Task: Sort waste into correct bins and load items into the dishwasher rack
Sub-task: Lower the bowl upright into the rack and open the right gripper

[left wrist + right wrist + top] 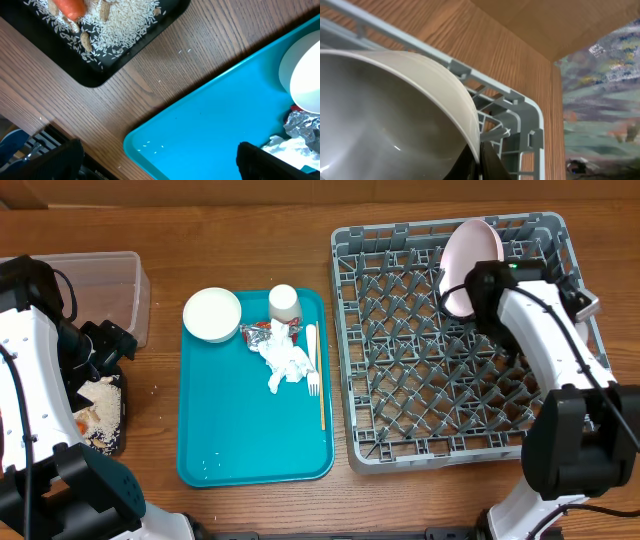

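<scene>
The right pincer (476, 284) is clamping its jaws shut on the rim of a white bowl. A pale pink round plate is sitting near the middle of the back edge of the large square grey plastic dishwasher rack (345, 370). It is tipped up on edge, so from overhead it is showing as an oval with its long axis running from 1 o'clock to 7 o'clock. In the right wrist view the bowl's curved face is filling the left half, with the rack's corner wall just beyond. Whether the lower rim is already resting between the upright pegs cannot be told, because the arm is hiding that spot. The bowl appears to be nearing release, and that move is depending on the bowl lining up with a peg row directly beneath the pincer.

The left pincer (155, 167) is hanging wide open and empty at the table's 9 o'clock side. It is hovering over the strip of wood between the shallow black rectangular tray (102, 75) and the flat teal tray (250, 430). This arm is much the nearer to what is waiting on the teal tray:

- small white round bowl (212, 314)
- small white cup (284, 302)
- crinkled red-and-silver wrapper (258, 335)
- crumpled white napkin (286, 365)
- white fork (312, 365)
- thin wooden stick (321, 405)

The black tray is holding grain scraps and a small orange carrot (70, 7).
</scene>
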Robot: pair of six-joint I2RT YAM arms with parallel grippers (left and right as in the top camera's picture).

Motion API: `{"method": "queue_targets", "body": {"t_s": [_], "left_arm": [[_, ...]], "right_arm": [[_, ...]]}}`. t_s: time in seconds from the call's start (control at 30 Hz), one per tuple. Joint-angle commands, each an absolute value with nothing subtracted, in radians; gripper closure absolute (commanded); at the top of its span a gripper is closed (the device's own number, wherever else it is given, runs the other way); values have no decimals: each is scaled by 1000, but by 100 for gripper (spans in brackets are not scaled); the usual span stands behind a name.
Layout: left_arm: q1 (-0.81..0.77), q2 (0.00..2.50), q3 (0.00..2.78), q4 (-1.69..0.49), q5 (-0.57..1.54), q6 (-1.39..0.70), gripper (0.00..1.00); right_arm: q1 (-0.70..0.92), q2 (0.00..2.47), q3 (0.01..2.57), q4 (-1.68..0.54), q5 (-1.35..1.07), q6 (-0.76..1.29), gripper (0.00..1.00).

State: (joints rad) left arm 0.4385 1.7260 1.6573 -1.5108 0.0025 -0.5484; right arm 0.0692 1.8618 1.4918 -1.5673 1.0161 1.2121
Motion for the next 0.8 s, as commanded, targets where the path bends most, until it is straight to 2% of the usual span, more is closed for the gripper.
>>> {"method": "queue_targets", "body": {"t_s": [0.0, 0.23, 0.77], "left_arm": [[439, 1713, 1656, -1510, -10, -546, 0], [439, 1713, 1656, -1510, -10, -546, 0], [439, 1713, 1656, -1510, -10, -546, 0]], "right_arm": [[104, 1865, 1483, -1576, 1024, 1227, 96], [125, 1865, 1458, -1591, 991, 1227, 96], [118, 1865, 1433, -1621, 1133, 1227, 96]]}}
